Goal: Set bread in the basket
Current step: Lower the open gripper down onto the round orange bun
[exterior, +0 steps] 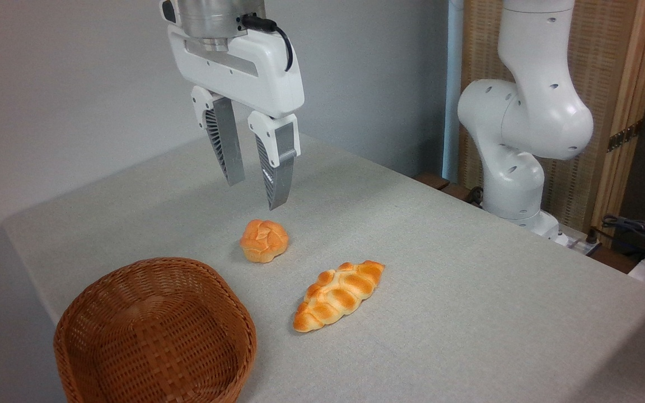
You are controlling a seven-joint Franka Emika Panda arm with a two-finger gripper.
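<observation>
Sitting nearest the camera, at lower left on the table (468,313): the basket (154,330), woven wicker, low-walled, nothing inside. Lying just right of it, apart from its rim: a longer braided loaf (338,295) with pointed ends, not the piece wanted. Resting a little farther back, between basket and loaf and touching neither: the bread (264,240), small, round, golden-orange, knotted on top, flat on the cloth. Hanging above and slightly behind it: the gripper (255,182), fingers fully parted, holding nothing, tips clear of the bun. Standing farthest back at right: the arm's white base (515,168) before a slatted screen (613,84).

Probably light, and either soft or a hollow replica; cannot tell which. Glazed-looking crust, so possibly a bit slippery. Best taken across the widest part of the round body, below the knotted crown, with a gentle squeeze to avoid crushing or popping it out. Gap looks wide enough for the bun; needs no widening before descent.
</observation>
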